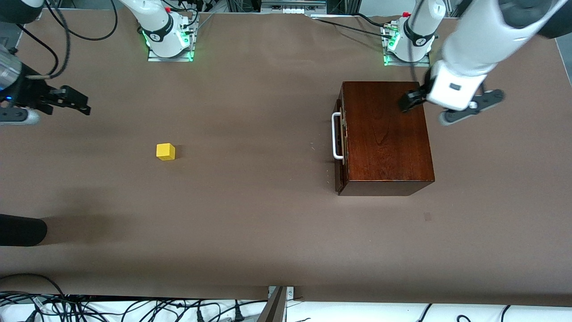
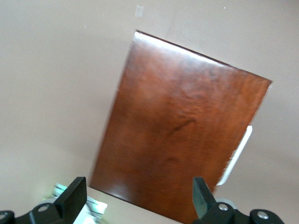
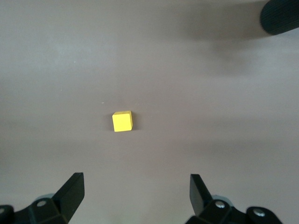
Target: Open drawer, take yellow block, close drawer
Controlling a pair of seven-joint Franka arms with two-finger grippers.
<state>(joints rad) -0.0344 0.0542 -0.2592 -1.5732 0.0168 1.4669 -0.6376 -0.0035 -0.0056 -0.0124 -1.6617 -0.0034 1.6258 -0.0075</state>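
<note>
noting drawer (image 1: 339,138) shut in its glossy dark wooden box (image 1: 386,134), toward the left arm's end of the table; yellow block (image 1: 165,151) out on bare brown tabletop (image 1: 250,214), nearer the right arm's end; left gripper (image 1: 449,103) over the box's corner, jaws apart, empty; right gripper (image 1: 67,102) by the table edge, spread, empty; block looks light, rigid, flat-faced, so pinch two parallel faces; white loop handle (image 1: 336,136) stiff, smooth, best hooked mid-span.

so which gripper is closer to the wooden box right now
Left. The left gripper hangs over the wooden box, fingers open. The right gripper, also open, is up at the right arm's end, nearer the yellow block.
</note>
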